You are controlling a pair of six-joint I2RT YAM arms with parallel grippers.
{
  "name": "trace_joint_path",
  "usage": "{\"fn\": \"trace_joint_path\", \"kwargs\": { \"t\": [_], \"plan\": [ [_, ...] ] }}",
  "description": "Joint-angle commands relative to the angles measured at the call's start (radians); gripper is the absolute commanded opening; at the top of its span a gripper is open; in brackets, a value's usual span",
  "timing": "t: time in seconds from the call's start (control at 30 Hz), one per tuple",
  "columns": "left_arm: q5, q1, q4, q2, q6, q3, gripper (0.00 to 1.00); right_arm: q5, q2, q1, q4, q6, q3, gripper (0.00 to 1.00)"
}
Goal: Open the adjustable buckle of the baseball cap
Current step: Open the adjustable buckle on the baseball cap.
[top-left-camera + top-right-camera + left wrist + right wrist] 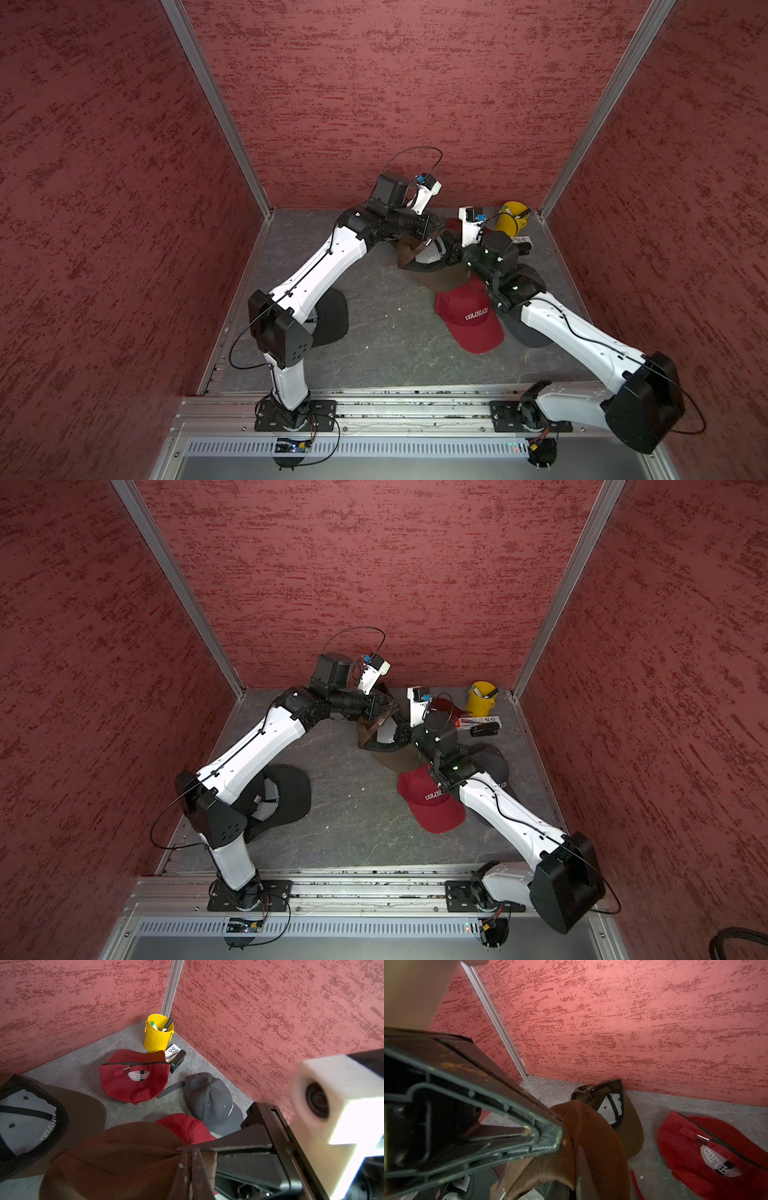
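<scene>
1. The left gripper [192, 1159] is clamped on a bunched fold of the brown baseball cap [124, 1157]. The right gripper [571, 1151] is likewise clenched on brown fabric of the same cap.
2. The cap hangs between the two arms, raised off the table [374, 332] and near the back wall, as both top views show.
3. We judge that the step goes well only if the two grips sit on opposite sides of the buckle, one on the strap's free end and one on the cap's back edge.
4. We pull along the line of the strap, slowly, so the fabric does not slip from the pads.
5. We cannot make out the buckle. Fingers and gathered fabric cover it in both wrist views, and in the top views it is too small to find.
6. We cannot tell whether either grip holds the strap or only crown fabric.
</scene>
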Motion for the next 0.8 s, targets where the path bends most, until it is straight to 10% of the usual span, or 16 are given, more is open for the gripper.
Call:
{"fn": "trace_joint_path", "kwargs": {
  "t": [0.0,0.77],
  "plan": [
    [0.02,0.005,0.051,-0.058,-0.013,-0.032,0.0,0.009,-0.004,0.005,0.023,0.008,0.034,0.0],
    [0.025,0.023,0.246,-0.345,-0.054,-0.364,0.0,0.004,0.025,0.002,0.001,0.077,0.061,0.0]
  ]
}}
